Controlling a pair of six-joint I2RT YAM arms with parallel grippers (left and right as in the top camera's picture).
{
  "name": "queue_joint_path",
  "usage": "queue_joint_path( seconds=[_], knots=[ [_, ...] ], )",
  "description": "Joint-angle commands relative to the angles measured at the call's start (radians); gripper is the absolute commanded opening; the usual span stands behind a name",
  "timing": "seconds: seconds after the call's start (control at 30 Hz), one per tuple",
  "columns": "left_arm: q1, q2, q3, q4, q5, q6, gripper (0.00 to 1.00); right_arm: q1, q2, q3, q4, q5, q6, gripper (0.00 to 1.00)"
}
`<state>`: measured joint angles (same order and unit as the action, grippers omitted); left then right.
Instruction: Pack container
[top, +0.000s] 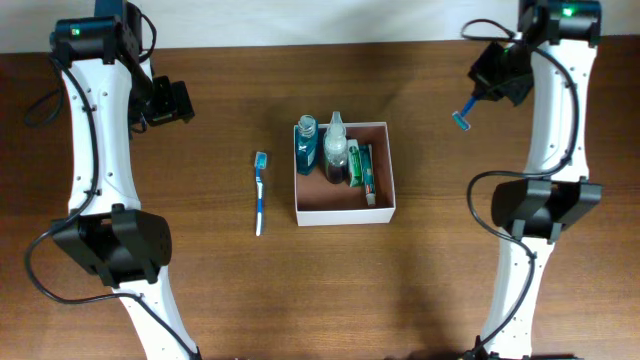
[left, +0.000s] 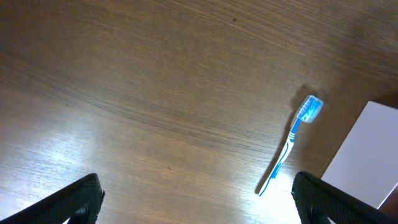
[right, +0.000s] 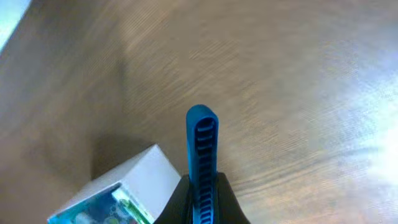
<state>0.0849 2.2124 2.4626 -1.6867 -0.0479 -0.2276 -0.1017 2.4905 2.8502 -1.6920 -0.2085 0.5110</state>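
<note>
Overhead: container (top: 345, 213) lies between left fingers (top: 180, 100) and right fingers (top: 487, 90) gripping razor (top: 463, 120).

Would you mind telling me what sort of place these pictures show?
Probably a robotics lab bench staged for a packing trial, not a bathroom: a white left arm and right arm flank a wooden table, which carries a container of toiletries and a loose toothbrush.
</note>
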Motion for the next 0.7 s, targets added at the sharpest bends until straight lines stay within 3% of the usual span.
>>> queue_joint_path(
  seconds=[0.0,0.4,0.67],
  knots=[
    [0.003,-0.02,-0.007,-0.001,0.007,-0.002,0.99,0.071,-0.021,0.022,-0.007,-0.028,-0.176,0.04],
    [0.003,-0.02,-0.007,-0.001,0.007,-0.002,0.99,0.296,-0.026,0.021,-0.007,0.006,-0.312,0.04],
    [0.003,-0.02,-0.007,-0.001,0.007,-0.002,0.99,0.38,-0.026,-0.016,-0.007,0.075,-0.322,0.09]
  ],
)
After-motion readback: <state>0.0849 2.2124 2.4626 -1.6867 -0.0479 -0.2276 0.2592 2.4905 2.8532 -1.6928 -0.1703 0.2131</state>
